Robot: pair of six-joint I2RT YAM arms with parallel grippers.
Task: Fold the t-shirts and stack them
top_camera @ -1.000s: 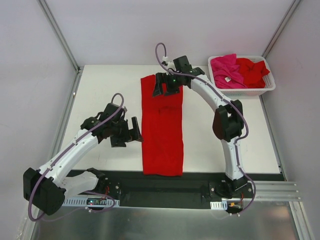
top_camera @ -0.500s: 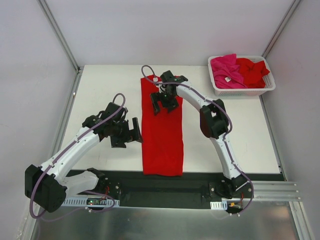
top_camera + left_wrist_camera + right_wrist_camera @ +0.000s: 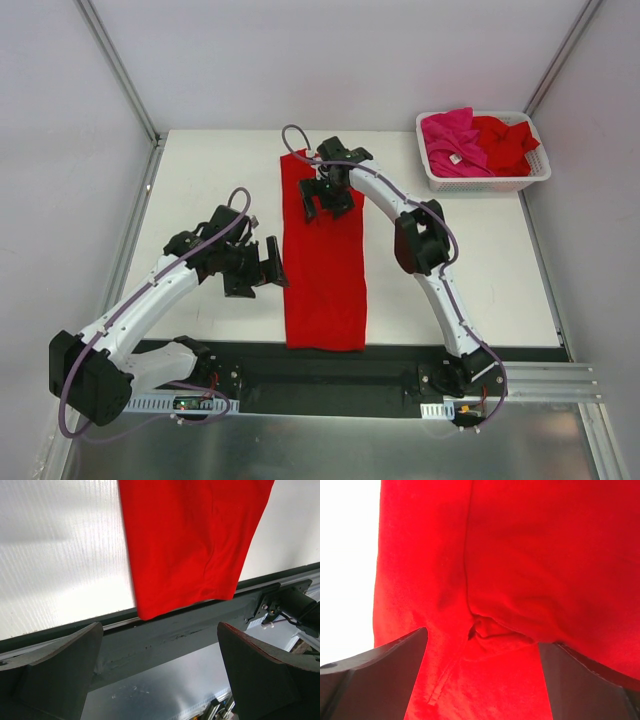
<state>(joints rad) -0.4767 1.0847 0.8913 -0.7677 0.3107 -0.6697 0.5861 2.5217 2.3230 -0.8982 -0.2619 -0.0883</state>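
A bright red t-shirt [image 3: 325, 270] lies on the white table, folded into a long narrow strip that runs from the far middle to the near edge. My right gripper [image 3: 323, 205] hovers open just over its far part. In the right wrist view the cloth [image 3: 520, 555] with its overlapping folds fills the picture, and the gripper [image 3: 480, 680] has nothing between its fingers. My left gripper [image 3: 277, 267] stands open beside the strip's left edge, apart from it. The left wrist view shows the shirt's near end [image 3: 195, 545] and the open, empty gripper [image 3: 160, 680]. More t-shirts, magenta-pink [image 3: 452, 145] and red [image 3: 505, 143], lie crumpled in the basket.
A white slotted basket [image 3: 480, 183] stands at the table's far right corner. A black rail [image 3: 330, 365] runs along the near edge, with the arm bases on it. Metal frame posts rise at both far corners. Bare table [image 3: 210, 180] lies left and right of the strip.
The right arm has come down close over the strip's far part, still open. The left arm has hardly moved.
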